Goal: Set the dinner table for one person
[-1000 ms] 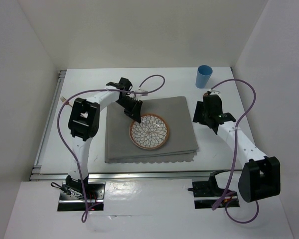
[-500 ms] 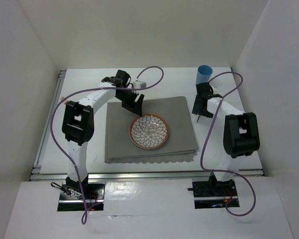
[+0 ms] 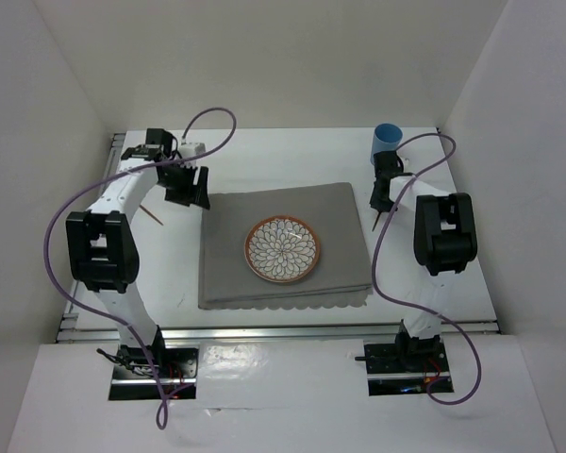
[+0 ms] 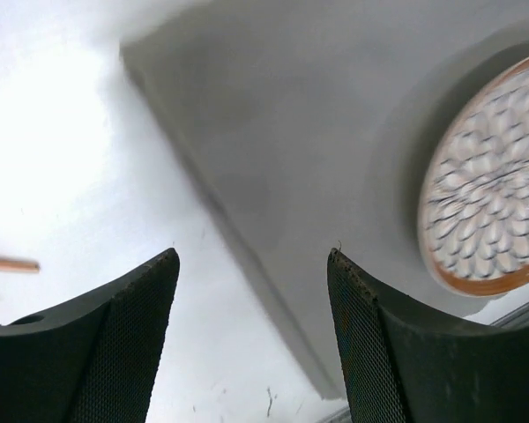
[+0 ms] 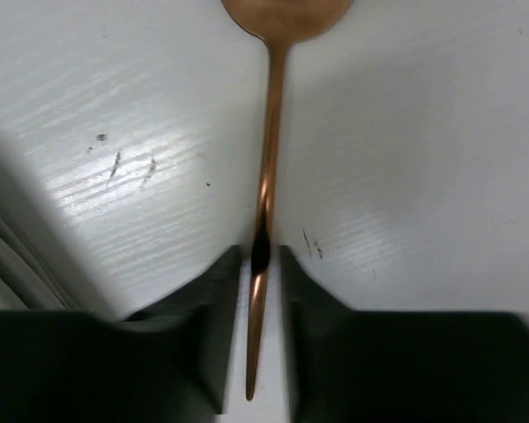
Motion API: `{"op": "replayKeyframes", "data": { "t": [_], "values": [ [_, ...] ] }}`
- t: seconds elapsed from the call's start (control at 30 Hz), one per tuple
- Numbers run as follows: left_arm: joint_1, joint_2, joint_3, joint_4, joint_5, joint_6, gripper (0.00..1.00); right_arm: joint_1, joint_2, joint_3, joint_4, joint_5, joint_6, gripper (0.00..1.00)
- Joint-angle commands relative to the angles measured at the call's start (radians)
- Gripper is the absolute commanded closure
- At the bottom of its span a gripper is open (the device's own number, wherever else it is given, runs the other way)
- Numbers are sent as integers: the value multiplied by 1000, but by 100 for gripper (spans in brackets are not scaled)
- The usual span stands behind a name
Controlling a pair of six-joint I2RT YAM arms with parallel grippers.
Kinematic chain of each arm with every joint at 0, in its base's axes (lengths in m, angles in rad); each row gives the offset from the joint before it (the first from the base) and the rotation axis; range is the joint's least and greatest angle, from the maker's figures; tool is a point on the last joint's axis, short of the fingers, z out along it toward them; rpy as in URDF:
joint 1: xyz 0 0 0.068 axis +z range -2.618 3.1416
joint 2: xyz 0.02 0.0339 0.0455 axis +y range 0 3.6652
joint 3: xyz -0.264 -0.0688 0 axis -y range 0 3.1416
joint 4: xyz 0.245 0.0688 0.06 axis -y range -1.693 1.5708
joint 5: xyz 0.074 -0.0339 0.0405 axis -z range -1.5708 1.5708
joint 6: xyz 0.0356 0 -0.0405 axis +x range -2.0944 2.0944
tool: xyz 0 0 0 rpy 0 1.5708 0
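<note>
The white dinner table (image 3: 453, 283) holds a grey scallop-edged placemat (image 3: 231, 269) with a patterned orange-rimmed plate (image 3: 282, 248) on it. My left gripper (image 3: 192, 192) is open and empty, raised over the placemat's far left corner (image 4: 273, 132); the plate (image 4: 489, 176) shows at the right of the left wrist view. My right gripper (image 3: 381, 200) is beside the placemat's right edge. Its jaws are nearly closed around the handle of a copper spoon (image 5: 266, 176), with a thin gap on each side. The spoon's handle end (image 3: 376, 221) pokes out below the gripper.
A blue cup (image 3: 387, 142) stands at the far right, just beyond my right gripper. A thin copper utensil (image 3: 151, 215) lies on the table left of the placemat; its tip shows in the left wrist view (image 4: 9, 263). Aluminium rails (image 3: 264, 330) line the edges.
My left gripper left the plate and swung to the far left corner of the placemat. My right arm folded in and its gripper came down onto the spoon.
</note>
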Motion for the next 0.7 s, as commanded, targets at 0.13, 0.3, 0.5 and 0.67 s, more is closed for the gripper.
{"op": "replayKeyframes", "data": {
  "t": [0.13,0.3,0.5,0.67],
  "values": [
    [8,106,-96,0,-47,40,25,-8,75,5,27,-25,-4,100],
    [8,220,-26,49,-70,8,30,-8,-12,-80,37,-15,-4,100],
    [8,316,45,49,-71,-11,62,31,-143,-200,66,6,-26,100],
    [8,330,60,84,-62,-11,76,88,-189,-249,76,70,-56,100]
  ]
}}
